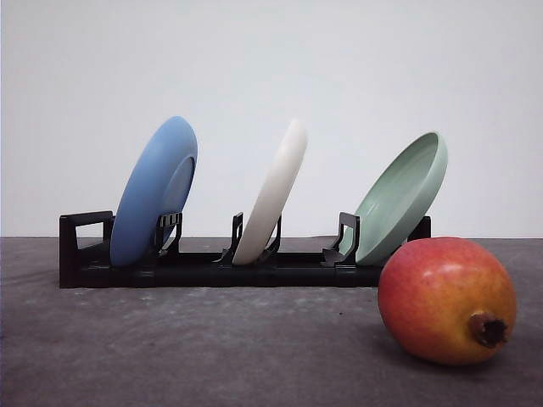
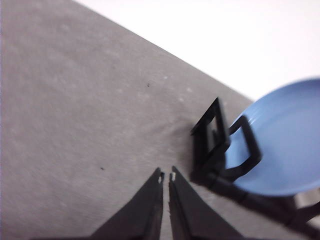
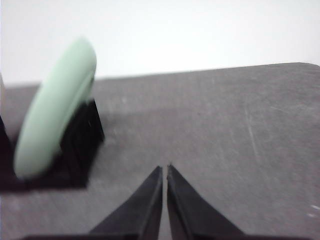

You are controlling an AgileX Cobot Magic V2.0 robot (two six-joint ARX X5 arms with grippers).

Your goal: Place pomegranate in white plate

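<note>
The pomegranate (image 1: 445, 299), red shading to orange with a dark crown stub, lies on the grey table at the front right. The white plate (image 1: 273, 193) stands on edge in the middle slot of a black rack (image 1: 212, 270). My left gripper (image 2: 166, 176) is shut with nothing in it, hovering over bare table close to the rack's blue-plate end. My right gripper (image 3: 164, 169) is shut and empty too, above the table beside the rack's green-plate end.
A blue plate (image 1: 155, 191) (image 2: 285, 145) leans in the rack's left slot and a pale green plate (image 1: 403, 197) (image 3: 55, 107) in the right slot. The grey table surface (image 1: 170, 348) stretches in front of the rack. A white wall stands behind.
</note>
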